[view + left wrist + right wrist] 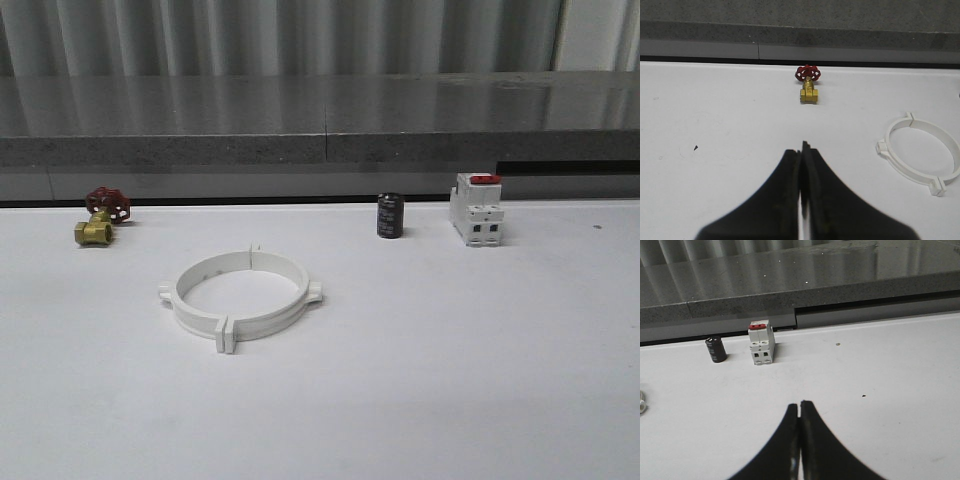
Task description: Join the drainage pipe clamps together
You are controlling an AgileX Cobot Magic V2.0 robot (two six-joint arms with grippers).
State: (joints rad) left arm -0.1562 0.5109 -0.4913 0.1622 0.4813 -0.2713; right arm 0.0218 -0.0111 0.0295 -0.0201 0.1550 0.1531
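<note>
Front view: the drainage pipe clamps (240,298) are seen lying on the white surface (450,380) as one ring, so the joining looks done. Left wrist view: the left pincer (802,150) is pressed closed, empty, with the ring well off to one side. Right wrist view: the right pincer (800,407) is closed and empty too, so nothing more seems needed but staying back.

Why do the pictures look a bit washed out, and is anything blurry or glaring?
Front view: flat, even light, so the white clamp ring nearly blends into the white table, with faint shadows; the grey ledge behind shows streaky reflections. Left wrist view: the shut left end effector is a dark, soft-edged silhouette. Right wrist view: the right end effector likewise; the breaker looks slightly soft.
</note>
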